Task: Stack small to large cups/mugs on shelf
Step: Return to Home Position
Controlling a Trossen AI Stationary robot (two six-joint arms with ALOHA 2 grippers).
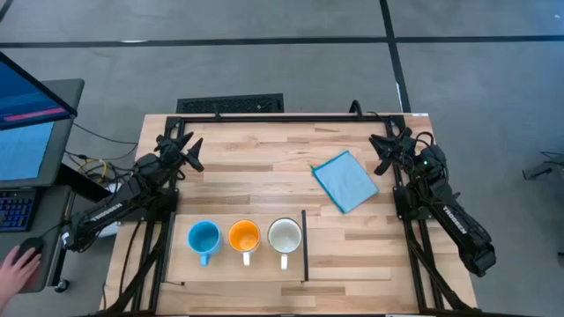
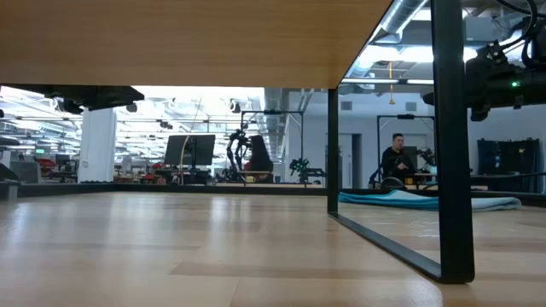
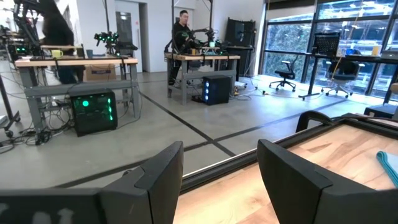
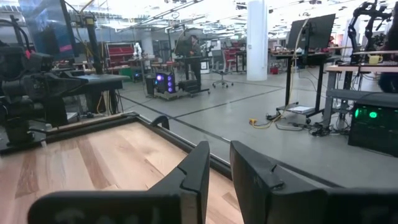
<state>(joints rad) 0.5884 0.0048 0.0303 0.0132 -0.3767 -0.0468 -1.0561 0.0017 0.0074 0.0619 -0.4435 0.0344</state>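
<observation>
Three handled mugs stand upright in a row near the table's near edge: light blue (image 1: 204, 238), orange (image 1: 244, 236), white (image 1: 284, 235), handles toward the near edge. They stand on the shelf patch (image 1: 264, 269), edged by a thin black L-shaped strip (image 1: 304, 246). My left gripper (image 1: 191, 151) is open and empty at the far left. My right gripper (image 1: 381, 151) is at the far right, empty, with a narrow gap between its fingers (image 4: 219, 168). The mugs do not show in the low or wrist views.
A flat light-blue cloth (image 1: 345, 180) lies right of centre, between the mugs and my right gripper; it also shows in the low view (image 2: 426, 200). A black frame post (image 2: 452, 145) stands close in the low view. A person's hand (image 1: 18, 264) rests beyond the table's left edge.
</observation>
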